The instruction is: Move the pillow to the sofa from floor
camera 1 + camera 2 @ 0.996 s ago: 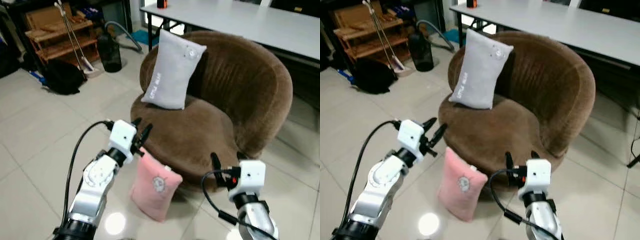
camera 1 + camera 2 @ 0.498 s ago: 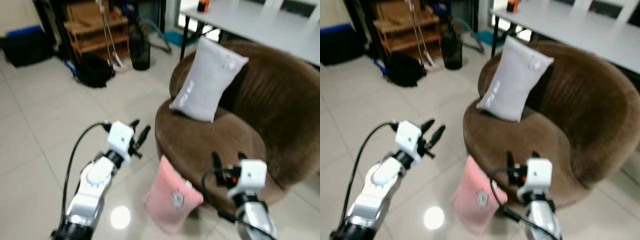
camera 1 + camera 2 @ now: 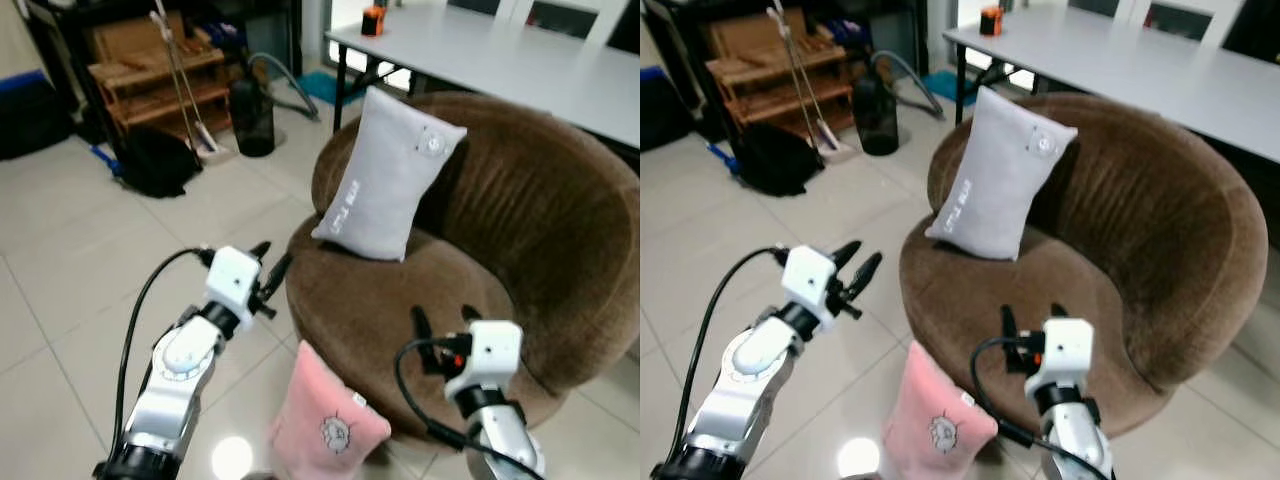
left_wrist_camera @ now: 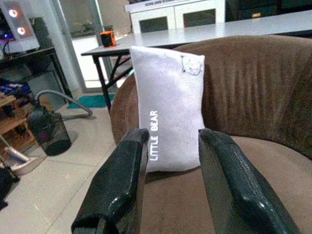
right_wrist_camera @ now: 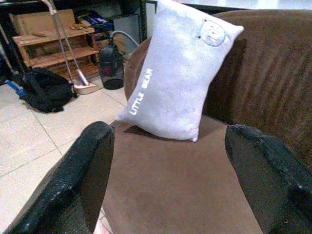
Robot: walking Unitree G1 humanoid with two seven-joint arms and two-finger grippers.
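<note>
Both grippers, left gripper (image 3: 270, 272) and right gripper (image 3: 441, 325), hang spread and empty. Pink pillow (image 3: 326, 425) stands on the floor against the brown sofa (image 3: 520, 220) front, below and between them, right nearer, long axis roughly upright.

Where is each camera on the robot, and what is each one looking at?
Left eye view: on the head, looking down at the pink pillow on the floor by the brown sofa; both arms show, left tool and right tool.
Right eye view: beside it, same scene.
Left wrist view: on the left wrist, facing the grey pillow between its two fingers.
Right wrist view: on the right wrist, facing that grey pillow, fingers wide apart.
All four share the grey pillow and sofa.
</note>
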